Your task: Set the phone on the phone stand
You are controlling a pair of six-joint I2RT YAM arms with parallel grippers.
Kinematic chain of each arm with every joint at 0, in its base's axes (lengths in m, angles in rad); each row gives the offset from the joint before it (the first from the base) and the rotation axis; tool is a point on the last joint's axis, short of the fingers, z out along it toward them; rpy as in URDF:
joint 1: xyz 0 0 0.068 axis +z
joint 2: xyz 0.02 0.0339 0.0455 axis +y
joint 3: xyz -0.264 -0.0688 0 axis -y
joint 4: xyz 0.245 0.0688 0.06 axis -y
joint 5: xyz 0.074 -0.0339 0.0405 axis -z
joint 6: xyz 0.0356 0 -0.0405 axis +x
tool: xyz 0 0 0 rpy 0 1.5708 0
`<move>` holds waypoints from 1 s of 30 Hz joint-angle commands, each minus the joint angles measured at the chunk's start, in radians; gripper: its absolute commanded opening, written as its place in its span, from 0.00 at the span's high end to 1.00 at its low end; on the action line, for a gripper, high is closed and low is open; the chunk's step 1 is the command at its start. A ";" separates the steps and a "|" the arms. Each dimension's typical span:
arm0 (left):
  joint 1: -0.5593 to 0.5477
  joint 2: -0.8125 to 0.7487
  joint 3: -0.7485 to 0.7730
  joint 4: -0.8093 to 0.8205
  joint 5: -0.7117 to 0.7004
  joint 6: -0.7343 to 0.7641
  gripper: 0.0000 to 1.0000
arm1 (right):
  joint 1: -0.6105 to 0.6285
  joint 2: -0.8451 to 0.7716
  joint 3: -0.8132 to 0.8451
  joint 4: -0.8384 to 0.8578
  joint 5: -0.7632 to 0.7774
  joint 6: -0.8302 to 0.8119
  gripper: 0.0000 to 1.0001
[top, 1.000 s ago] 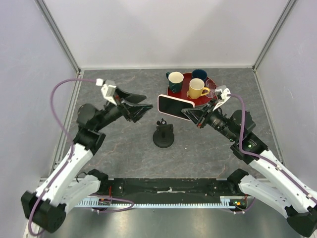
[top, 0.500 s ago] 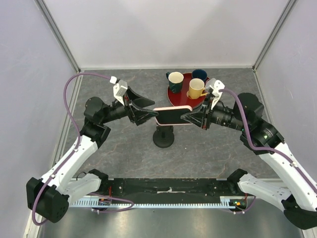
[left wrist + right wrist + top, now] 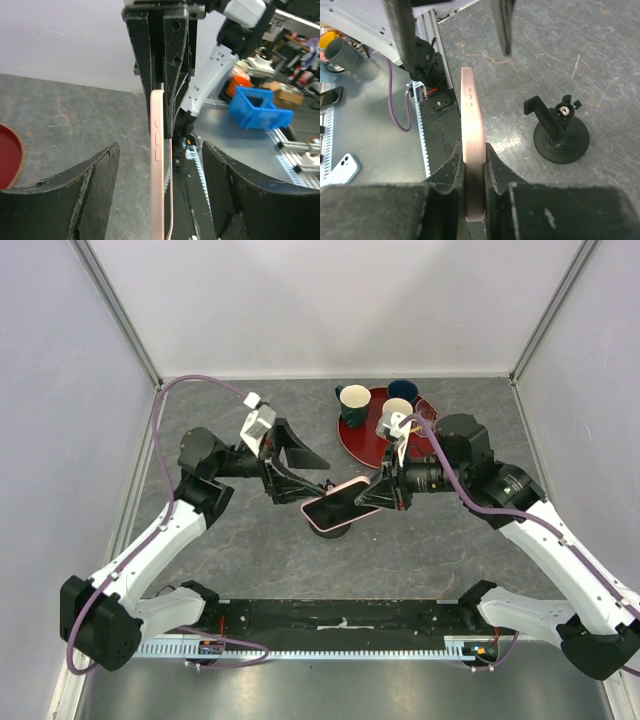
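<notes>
Right gripper [image 3: 474,167]: I see it clamped on one end of the phone [image 3: 335,505].
Left gripper [image 3: 322,478]: spread wide, straddling the phone's other end, gripping nothing.
Phone: tilted, just above the phone stand [image 3: 560,136].

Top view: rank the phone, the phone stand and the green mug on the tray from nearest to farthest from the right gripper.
1. phone: held by the right gripper, reaching out to its left.
2. phone stand: just under the phone, centre of the view.
3. green mug: far back, on the red tray's left rim.
</notes>
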 commanded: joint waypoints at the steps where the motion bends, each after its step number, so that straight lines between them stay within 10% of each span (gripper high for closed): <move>1: -0.038 0.062 0.060 -0.002 0.123 -0.069 0.28 | 0.002 0.004 0.046 0.138 -0.118 0.012 1.00; 23: -0.114 0.162 0.184 -0.437 0.104 0.232 0.61 | 0.010 -0.008 0.081 0.142 -0.061 -0.023 1.00; 30: -0.120 0.165 0.186 -0.425 0.117 0.229 0.98 | 0.014 -0.020 0.049 0.226 -0.015 0.055 0.99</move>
